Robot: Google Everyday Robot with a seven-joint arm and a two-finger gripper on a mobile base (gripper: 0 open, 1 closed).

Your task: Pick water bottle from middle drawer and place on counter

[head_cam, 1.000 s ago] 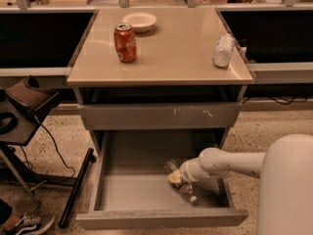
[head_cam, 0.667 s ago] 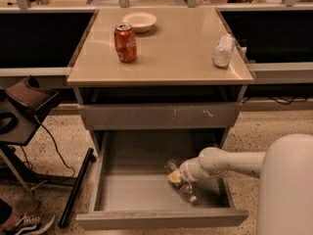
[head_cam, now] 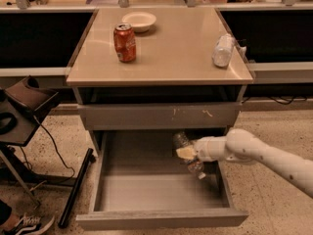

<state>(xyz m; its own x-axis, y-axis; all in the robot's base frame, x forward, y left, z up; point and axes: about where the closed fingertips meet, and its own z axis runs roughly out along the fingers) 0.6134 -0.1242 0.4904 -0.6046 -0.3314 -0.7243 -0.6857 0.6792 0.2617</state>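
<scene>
The water bottle (head_cam: 181, 141) is clear crinkly plastic. It hangs tilted above the right part of the open middle drawer (head_cam: 146, 195), with its white cap end low and to the right. My gripper (head_cam: 187, 153) comes in from the right on a white arm and is shut on the bottle's middle, holding it off the grey drawer floor and just under the upper drawer front. The beige counter (head_cam: 171, 58) is above it.
On the counter stand a red soda can (head_cam: 125, 43), a white bowl (head_cam: 139, 21) and a frosted whitish bottle (head_cam: 222, 50) lying at the right edge. The scratched upper drawer front (head_cam: 161, 115) is closed. A black stand and cables (head_cam: 24, 111) are at the left.
My gripper has risen with the water bottle in it. The bottle has left the drawer floor and now sits higher, near the upper drawer front.
</scene>
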